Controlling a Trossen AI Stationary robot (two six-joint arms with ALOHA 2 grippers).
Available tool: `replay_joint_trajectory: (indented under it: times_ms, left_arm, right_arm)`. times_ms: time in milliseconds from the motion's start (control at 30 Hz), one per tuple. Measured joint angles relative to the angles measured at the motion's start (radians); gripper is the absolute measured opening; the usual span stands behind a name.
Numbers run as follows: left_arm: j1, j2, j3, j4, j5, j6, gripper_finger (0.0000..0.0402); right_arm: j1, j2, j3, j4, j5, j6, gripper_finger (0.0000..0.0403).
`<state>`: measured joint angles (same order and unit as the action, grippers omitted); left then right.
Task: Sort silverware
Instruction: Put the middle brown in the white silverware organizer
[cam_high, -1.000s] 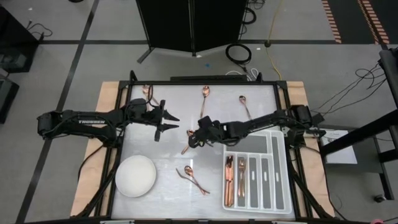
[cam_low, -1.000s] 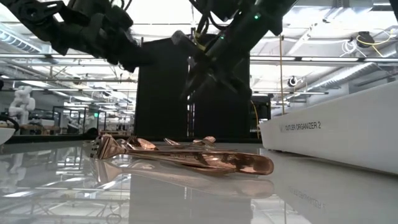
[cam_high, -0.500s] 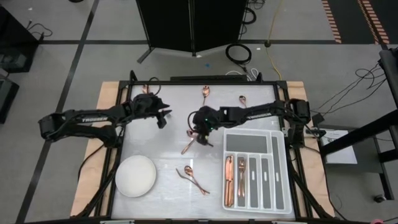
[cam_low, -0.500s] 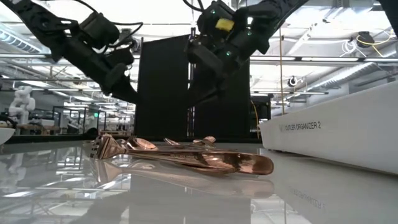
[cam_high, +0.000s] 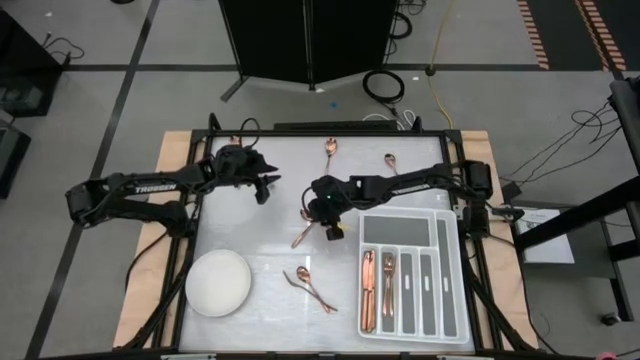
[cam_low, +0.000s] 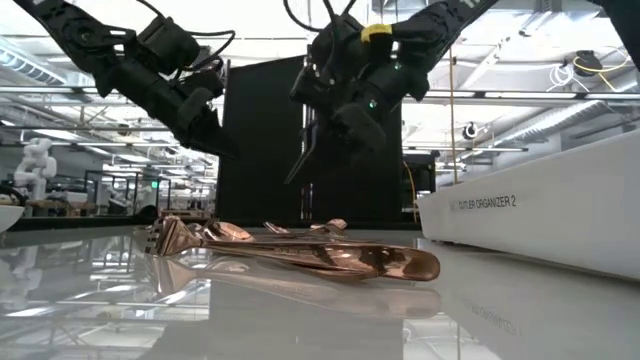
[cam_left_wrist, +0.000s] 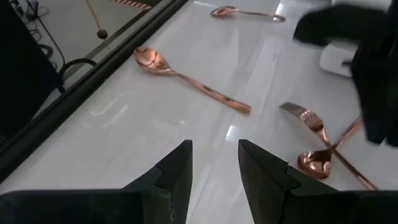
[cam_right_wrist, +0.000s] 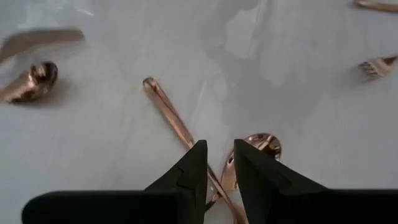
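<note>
Copper silverware lies flat and scattered on the white tabletop. A crossed fork and spoon (cam_high: 303, 226) sit mid-table, two spoons (cam_high: 329, 148) (cam_high: 390, 161) near the far edge, and a pair (cam_high: 311, 288) toward the near edge. Several pieces (cam_high: 376, 288) lie in the grey divided tray (cam_high: 452, 280). My right gripper (cam_high: 328, 231) hangs above the crossed pair, pointing down with its fingers a little apart. In its wrist view a handle (cam_right_wrist: 168, 109) and a spoon bowl (cam_right_wrist: 262, 147) lie below the right gripper (cam_right_wrist: 220, 149). My left gripper (cam_high: 267, 187) hovers open over the far-left part of the table.
A white round bowl (cam_high: 218, 283) stands near the table's near-left corner. The tray's tall wall (cam_low: 540, 210) fills the right of the low view. In the left wrist view a spoon (cam_left_wrist: 186, 76) and the crossed fork (cam_left_wrist: 306, 117) lie ahead, with the right arm (cam_left_wrist: 373, 74) beyond.
My right arm has swung its forearm toward the far edge. Its gripper has turned and shifted slightly toward the near-right, staying over the crossed fork and spoon. My left gripper has drawn back a little toward the far-left and rolled. No silverware has moved.
</note>
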<state>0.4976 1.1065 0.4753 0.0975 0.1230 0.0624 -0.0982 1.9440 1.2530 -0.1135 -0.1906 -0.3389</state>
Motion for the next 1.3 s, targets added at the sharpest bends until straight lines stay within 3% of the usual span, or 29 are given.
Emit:
replay_joint_trajectory:
  times_ms: [500, 1000, 1300]
  left_arm:
    - [0.000, 0.000, 0.017, -0.002, 0.001, 0.005, 0.0130]
    - [0.000, 0.000, 0.017, 0.000, 0.001, 0.006, 0.0130]
    - [0.000, 0.000, 0.017, 0.000, 0.001, 0.006, 0.0130]
  right_arm:
    - [-0.010, 0.068, 0.000, 0.031, -0.048, -0.199, 0.0073]
    - [-0.040, 0.177, 0.005, 0.063, -0.066, -0.218, 0.0072]
    - [-0.042, 0.142, 0.000, 0.025, -0.052, -0.171, 0.0012]
